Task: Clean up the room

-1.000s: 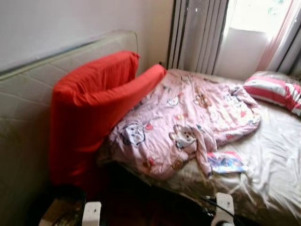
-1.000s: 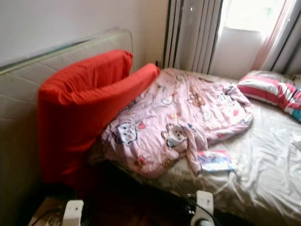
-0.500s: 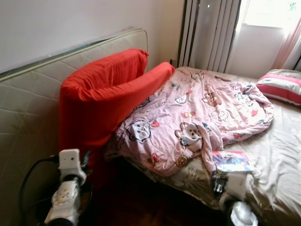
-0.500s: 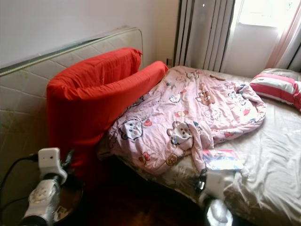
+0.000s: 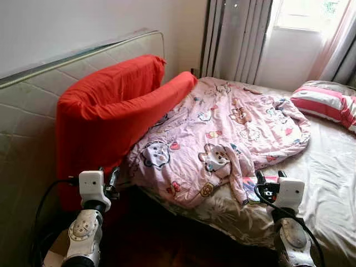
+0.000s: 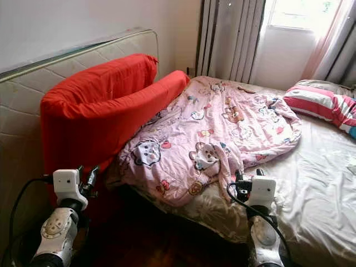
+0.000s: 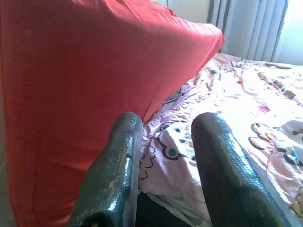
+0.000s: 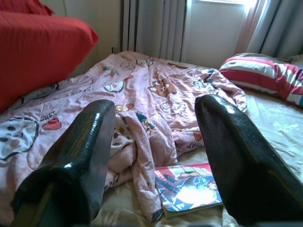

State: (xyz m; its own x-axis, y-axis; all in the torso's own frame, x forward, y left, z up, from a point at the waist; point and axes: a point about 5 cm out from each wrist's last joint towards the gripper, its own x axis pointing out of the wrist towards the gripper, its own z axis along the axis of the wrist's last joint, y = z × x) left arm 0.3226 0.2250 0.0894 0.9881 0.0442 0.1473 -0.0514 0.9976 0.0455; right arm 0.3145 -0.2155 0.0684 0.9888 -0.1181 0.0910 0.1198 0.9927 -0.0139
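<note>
A crumpled pink cartoon blanket (image 5: pixel 222 133) lies across the bed, one corner hanging over the near edge. A colourful book (image 8: pixel 187 189) lies flat on the sheet just beside that corner. My right gripper (image 8: pixel 156 106) is open and hovers a little short of the book, above the bed's near edge. A folded red cushion pad (image 5: pixel 111 111) leans against an upright mattress on the left. My left gripper (image 7: pixel 165 127) is open, close to the pad's lower front where it meets the blanket. A striped pillow (image 5: pixel 325 103) rests at the far right.
The pale quilted mattress (image 5: pixel 33 94) stands on edge along the left wall. Grey curtains (image 5: pixel 233 39) and a bright window are behind the bed. Dark wood floor (image 5: pixel 167 239) runs between me and the bed. The wrinkled beige sheet (image 5: pixel 328 167) covers the right side.
Both arms have risen from the bottom edge and now reach toward the bed. The camera has shifted slightly; the blanket, book and red pad lie as before.
</note>
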